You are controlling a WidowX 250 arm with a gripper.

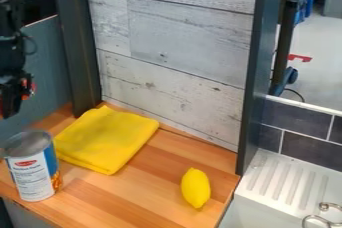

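Hanging at the left edge, the black tool [11, 104] points down above the worktop [143, 192]; whether it stands wide or narrow, or holds anything, cannot be told. Nearest below it is a can [32, 172], standing upright at the left of the worktop, toward the front. The can is a plain cylinder with a dull grey metal top and raised rim; its label is mostly white, with a red oval high on the front, small dark print beneath, a blue band toward the right and a patch of orange low on that side. Just right of it and farther back lies a folded yellow cloth [107, 139] — soft-edged, slightly rumpled — before a panel of pale, weathered boards [180, 47] between dark posts. Farther right, well apart from the can, a yellow lemon [196, 188] lies near the worktop's right edge. Beyond that come dark tiles [307, 149] and a white sink [270, 204] with a ribbed top.
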